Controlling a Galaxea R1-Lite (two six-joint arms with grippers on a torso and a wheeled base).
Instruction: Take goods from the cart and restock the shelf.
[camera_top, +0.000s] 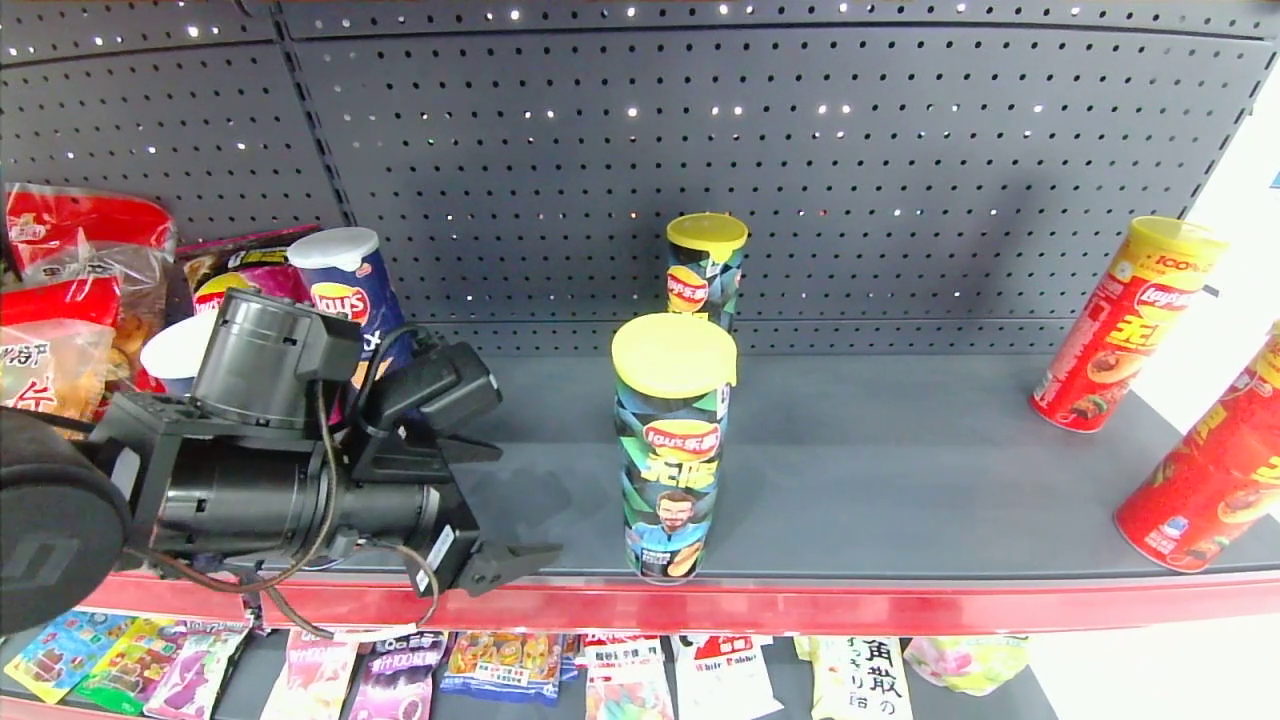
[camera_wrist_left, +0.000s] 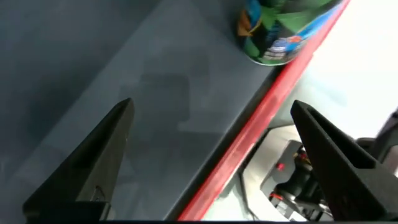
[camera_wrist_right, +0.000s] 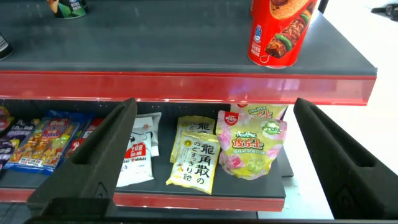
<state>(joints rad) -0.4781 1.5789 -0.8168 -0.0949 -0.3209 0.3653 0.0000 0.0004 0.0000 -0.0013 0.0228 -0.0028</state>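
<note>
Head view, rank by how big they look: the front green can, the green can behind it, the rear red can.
Largest: front green can, though it is nearest the camera.
Then: rear red can.
Smallest: back green can, partly hidden.

The left arm is covering most of a white-lidded can (camera_top: 176, 350) and the foot of the blue can (camera_top: 347, 290) behind it. The nearer red can (camera_top: 1215, 480) is running off the head view's right edge. In the left wrist view the green can (camera_wrist_left: 277, 34) is showing only its base. In the right wrist view a front red can (camera_wrist_right: 281, 31) is losing its top to the frame.
</note>
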